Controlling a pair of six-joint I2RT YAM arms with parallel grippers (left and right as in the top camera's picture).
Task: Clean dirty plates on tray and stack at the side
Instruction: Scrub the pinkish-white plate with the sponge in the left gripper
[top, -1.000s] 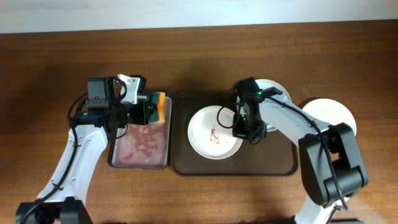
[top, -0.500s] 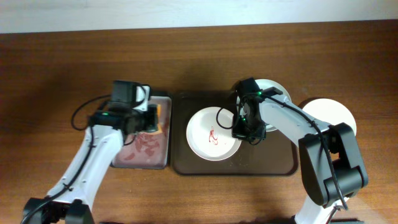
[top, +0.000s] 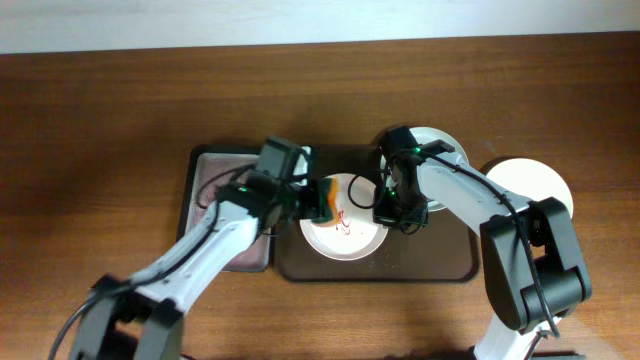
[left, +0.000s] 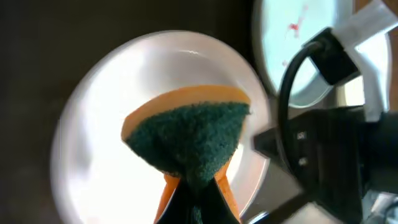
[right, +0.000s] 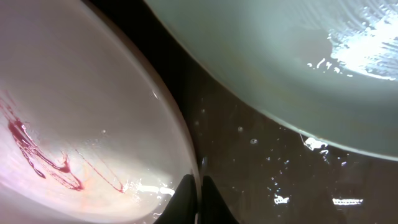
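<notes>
A white plate (top: 345, 232) with red sauce smears lies on the left half of the dark brown tray (top: 440, 262); it also shows in the left wrist view (left: 93, 137) and the right wrist view (right: 74, 112). My right gripper (top: 385, 212) is shut on this plate's right rim (right: 194, 186). My left gripper (top: 305, 197) is shut on a green and orange sponge (left: 186, 137) and holds it over the plate's left part. A second white plate (top: 440, 145) lies at the tray's back right, red marks on it in the left wrist view (left: 292, 43). A third white plate (top: 535, 180) lies on the table right of the tray.
A smaller narrow tray (top: 215, 170) with a pinkish inside stands left of the brown tray, partly under my left arm. The wooden table (top: 100, 120) stretches to the left and behind.
My left arm has swung right from the small pinkish tray, carrying the sponge over the smeared plate. My right gripper has stayed on the plate's rim.
</notes>
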